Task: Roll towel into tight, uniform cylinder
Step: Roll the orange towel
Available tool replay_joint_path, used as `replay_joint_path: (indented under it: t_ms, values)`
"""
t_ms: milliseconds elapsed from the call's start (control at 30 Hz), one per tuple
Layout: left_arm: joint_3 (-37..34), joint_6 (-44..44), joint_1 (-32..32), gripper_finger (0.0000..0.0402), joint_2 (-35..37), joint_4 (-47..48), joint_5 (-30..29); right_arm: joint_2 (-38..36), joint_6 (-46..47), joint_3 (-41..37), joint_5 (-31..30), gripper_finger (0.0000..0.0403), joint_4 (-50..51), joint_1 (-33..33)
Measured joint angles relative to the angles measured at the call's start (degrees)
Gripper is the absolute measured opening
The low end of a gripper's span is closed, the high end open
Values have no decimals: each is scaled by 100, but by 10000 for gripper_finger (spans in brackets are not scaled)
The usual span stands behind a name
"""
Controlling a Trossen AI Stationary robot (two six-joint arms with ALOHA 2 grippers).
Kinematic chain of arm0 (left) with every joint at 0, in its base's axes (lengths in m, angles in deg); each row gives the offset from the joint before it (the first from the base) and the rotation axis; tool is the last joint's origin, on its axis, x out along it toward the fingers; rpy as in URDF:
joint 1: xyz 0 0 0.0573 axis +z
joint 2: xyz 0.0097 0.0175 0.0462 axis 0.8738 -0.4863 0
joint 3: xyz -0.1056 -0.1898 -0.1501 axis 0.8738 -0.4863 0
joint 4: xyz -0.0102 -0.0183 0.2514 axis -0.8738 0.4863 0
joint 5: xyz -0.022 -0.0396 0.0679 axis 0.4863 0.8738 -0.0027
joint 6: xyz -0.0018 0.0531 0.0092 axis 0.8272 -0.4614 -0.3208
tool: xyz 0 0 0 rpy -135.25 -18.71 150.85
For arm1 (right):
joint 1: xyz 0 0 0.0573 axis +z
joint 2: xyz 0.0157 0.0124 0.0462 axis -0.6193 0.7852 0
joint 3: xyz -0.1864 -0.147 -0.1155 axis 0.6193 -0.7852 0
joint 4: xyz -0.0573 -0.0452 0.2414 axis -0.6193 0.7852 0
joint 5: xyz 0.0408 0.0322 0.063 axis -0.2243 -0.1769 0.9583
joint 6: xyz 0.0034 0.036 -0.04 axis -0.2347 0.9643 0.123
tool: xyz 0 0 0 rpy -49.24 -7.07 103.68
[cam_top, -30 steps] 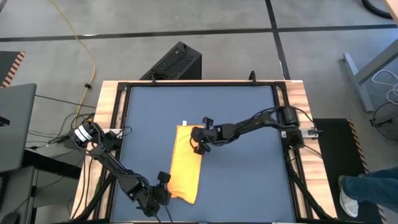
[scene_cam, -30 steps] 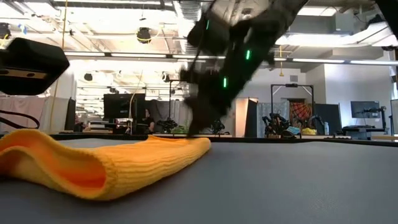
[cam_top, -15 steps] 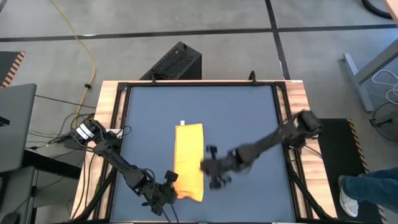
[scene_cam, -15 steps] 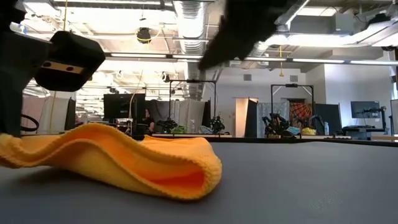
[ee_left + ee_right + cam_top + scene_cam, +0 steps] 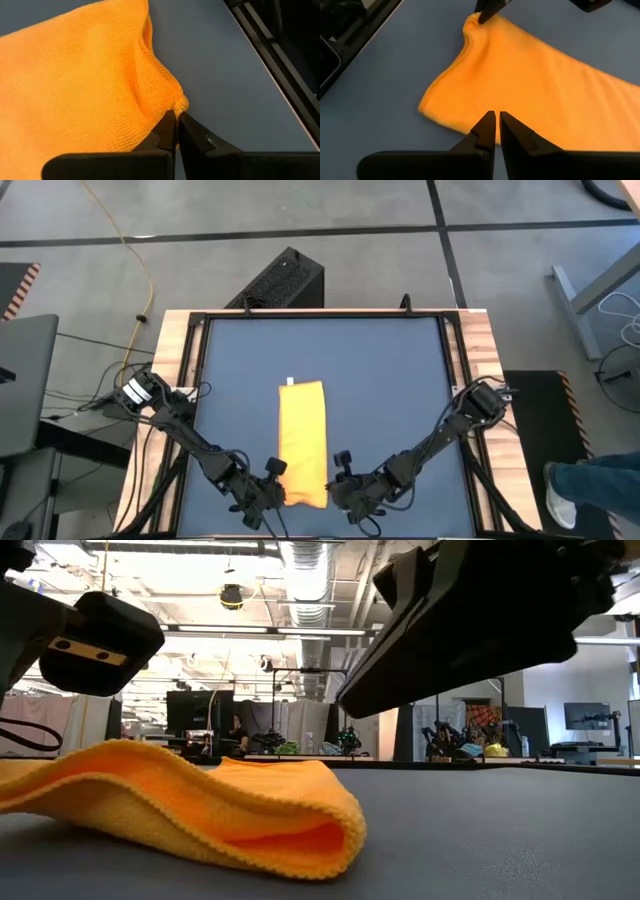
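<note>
The yellow towel [image 5: 302, 442] lies as a long, narrow folded strip on the dark blue mat [image 5: 390, 380]. Its white tag [image 5: 290, 381] is at the far end, and its near end [image 5: 200, 805] humps up off the mat. My left gripper [image 5: 278, 496] is shut on the towel's near left corner. Beside the near right corner my right gripper [image 5: 338, 483] has its fingers slightly open; in the right wrist view they [image 5: 497, 115] stand over the towel's edge [image 5: 470, 127]. My left gripper pinches the towel's near left corner [image 5: 179, 103] between its two fingertips. It comes slanting down from the table's near left. The corner is puckered and raised a little, and the rest of the towel lies on the mat. My right gripper: I cannot tell whether it touches the towel.
The mat fills a black frame [image 5: 200, 380] on a wooden table top [image 5: 480, 330]. Bare mat lies to the left, right and far side of the towel. Both arms crowd the near edge. A black box [image 5: 280, 280] stands on the floor beyond the table.
My right gripper has swung from the towel's far right part along its right side to the near edge. My left gripper has shifted slightly right with the near corner. The towel, slanted before, now lies straight, with its near end moved right and humped.
</note>
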Motion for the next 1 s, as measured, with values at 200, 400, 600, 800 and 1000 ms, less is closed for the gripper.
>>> replay_joint_path:
  t_ms: [200, 400, 600, 800, 1000]
  values:
    - [0, -177, -4, 0, 0, -195, 23, 0, -10, -2, 534, 51, -132, -49]
    - [0, -552, -4, 0, 2, -563, 49, 0, 240, -2, 570, 51, -296, 119]
    - [0, -555, -46, 0, 2, -735, 282, 0, -273, 49, -116, 51, -315, 704]
    - [0, -553, -83, 0, 2, -757, 245, 224, -492, 16, -293, 66, -359, 945]
    - [0, -418, -82, 0, -20, -819, 86, 865, -708, 359, -278, 121, -434, 853]
